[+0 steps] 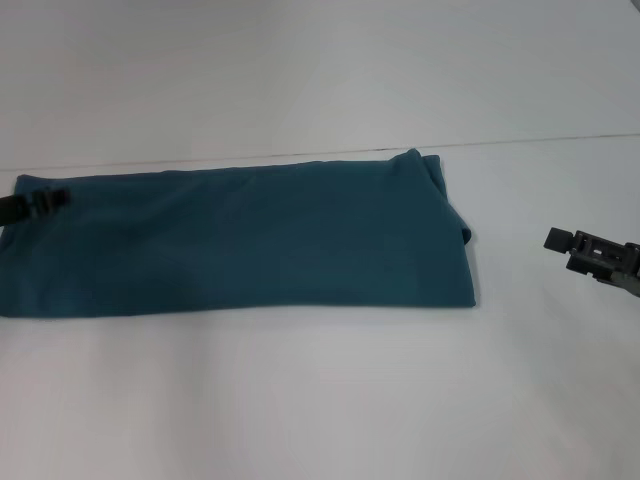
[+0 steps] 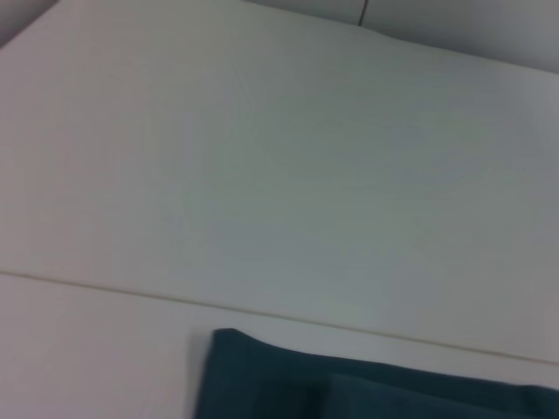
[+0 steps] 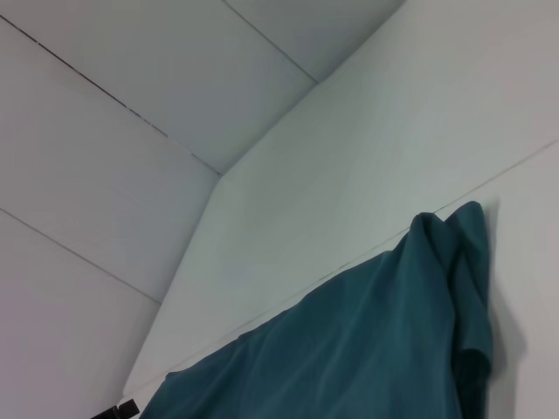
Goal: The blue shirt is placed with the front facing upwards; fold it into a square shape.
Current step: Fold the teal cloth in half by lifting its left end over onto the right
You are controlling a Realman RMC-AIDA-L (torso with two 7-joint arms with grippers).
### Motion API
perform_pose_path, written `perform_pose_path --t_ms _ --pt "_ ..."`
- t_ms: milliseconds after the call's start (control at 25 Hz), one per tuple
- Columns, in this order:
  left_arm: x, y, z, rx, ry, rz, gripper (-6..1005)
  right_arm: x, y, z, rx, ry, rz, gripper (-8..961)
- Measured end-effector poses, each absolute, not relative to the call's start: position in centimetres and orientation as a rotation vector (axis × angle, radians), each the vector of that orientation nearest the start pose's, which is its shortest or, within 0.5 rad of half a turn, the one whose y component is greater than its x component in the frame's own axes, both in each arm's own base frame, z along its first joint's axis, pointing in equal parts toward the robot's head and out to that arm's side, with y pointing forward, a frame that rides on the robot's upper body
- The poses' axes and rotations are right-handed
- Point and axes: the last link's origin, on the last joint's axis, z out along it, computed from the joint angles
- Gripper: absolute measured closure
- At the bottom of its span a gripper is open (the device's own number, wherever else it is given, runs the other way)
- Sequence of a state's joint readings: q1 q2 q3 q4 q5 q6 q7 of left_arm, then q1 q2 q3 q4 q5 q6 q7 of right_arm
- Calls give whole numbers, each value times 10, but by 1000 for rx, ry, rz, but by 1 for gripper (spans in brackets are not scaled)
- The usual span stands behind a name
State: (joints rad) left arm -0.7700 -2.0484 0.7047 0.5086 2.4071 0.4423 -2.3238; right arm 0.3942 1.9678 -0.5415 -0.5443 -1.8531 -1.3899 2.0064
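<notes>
The blue shirt [image 1: 250, 240] lies on the white table [image 1: 320, 400] as a long flat band running left to right, plain side up, with a bunched fold at its right end. Its edge also shows in the left wrist view [image 2: 349, 393] and the right wrist view [image 3: 367, 349]. My left gripper [image 1: 45, 202] is at the shirt's far-left corner, low over the cloth, and shows small in the right wrist view [image 3: 122, 408]. My right gripper [image 1: 565, 250] hangs to the right of the shirt, apart from it, open and holding nothing.
A thin seam [image 1: 540, 138] crosses the table just behind the shirt. Bare white table surface lies in front of the shirt and to its right, around the right gripper. Pale wall panels [image 3: 131, 105] stand behind the table.
</notes>
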Motion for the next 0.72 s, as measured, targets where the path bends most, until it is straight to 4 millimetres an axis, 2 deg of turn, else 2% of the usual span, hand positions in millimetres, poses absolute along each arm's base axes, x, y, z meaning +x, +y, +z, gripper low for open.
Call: perform_pose_path --t_ms 120,240,400,720 --pt "-307 455 40 -1650 -1333 -354 364 347 320 62 -1964 1632 968 3" --pt "-303 448 40 -1650 -1468 -440 365 347 320 63 -1963 1637 970 3" --pt "-310 439 37 -1603 -1606 -487 367 347 321 63 -1961 1637 969 4" --pt "-332 436 37 -1497 -1585 -449 368 346 324 64 -1965 1625 963 4"
